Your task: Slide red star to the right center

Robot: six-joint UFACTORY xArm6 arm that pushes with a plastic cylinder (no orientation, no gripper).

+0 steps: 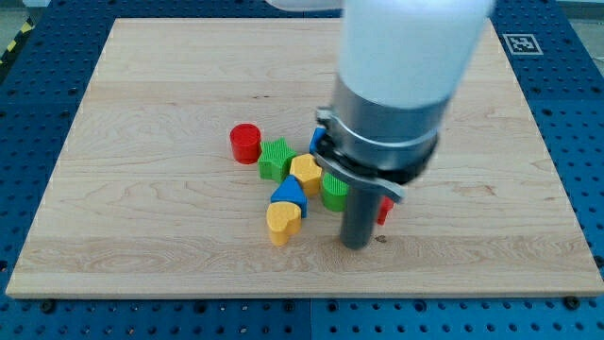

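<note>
The red star (384, 209) shows only as a small red sliver at the right of the rod, mostly hidden behind it. My tip (356, 246) rests on the wooden board (142, 208) just below and left of that red piece, right of the block cluster. The arm's large body hides the area above it. In the cluster lie a red cylinder (245, 143), a green block (276, 158), a yellow hexagon-like block (306, 174), a blue block (289, 196), a yellow heart (282, 222) and a green block (334, 189) next to the rod.
A bit of another blue block (317, 142) peeks out by the arm's collar. The board lies on a blue perforated table (585, 142). A marker tag (521, 43) sits past the board's top right corner.
</note>
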